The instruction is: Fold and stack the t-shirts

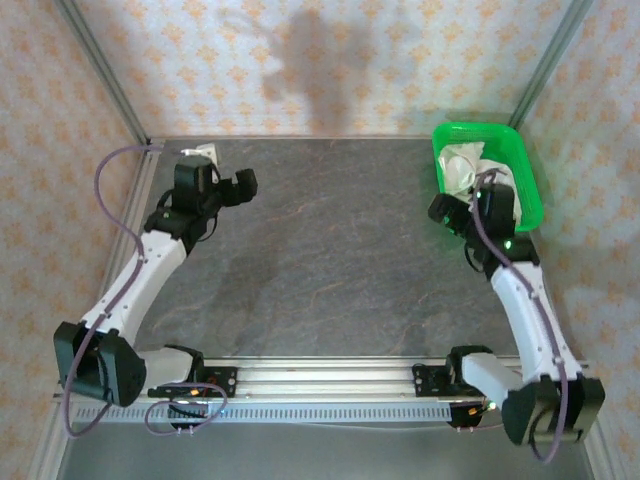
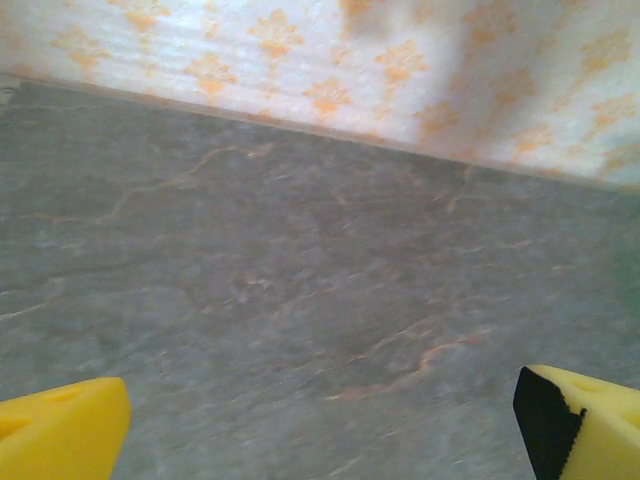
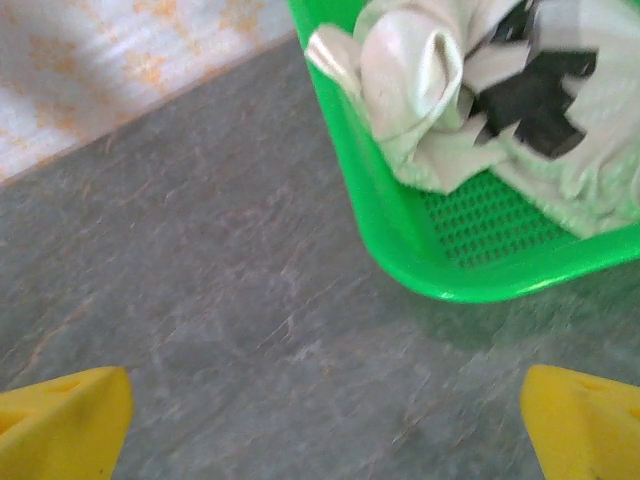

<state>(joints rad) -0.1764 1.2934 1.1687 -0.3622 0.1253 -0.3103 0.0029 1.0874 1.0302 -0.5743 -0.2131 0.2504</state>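
The left hand [image 1: 245, 187] hung with its fingers spread wide, holding nothing, with bare tabletop [image 1: 330, 250] beneath and ahead of it. The right hand [image 3: 325, 425] was equally wide open and empty. Just ahead of it, to its right, the crumpled white t-shirt [image 3: 440, 90] lay inside the green basket [image 3: 400, 240].

Tabletop [image 1: 330, 260]: a matt grey, stone-like surface is shown, faintly veined in orange.
Basket [image 3: 390, 240]: glossy green plastic is seen, its floor perforated.
T-shirt [image 3: 400, 60]: soft off-white cloth is seen, crumpled, with matt black print.
Right gripper pads [image 3: 60, 425]: a matt yellow, foam-like material is shown.
Rail [image 1: 330, 377]: ribbed bare metal is seen.
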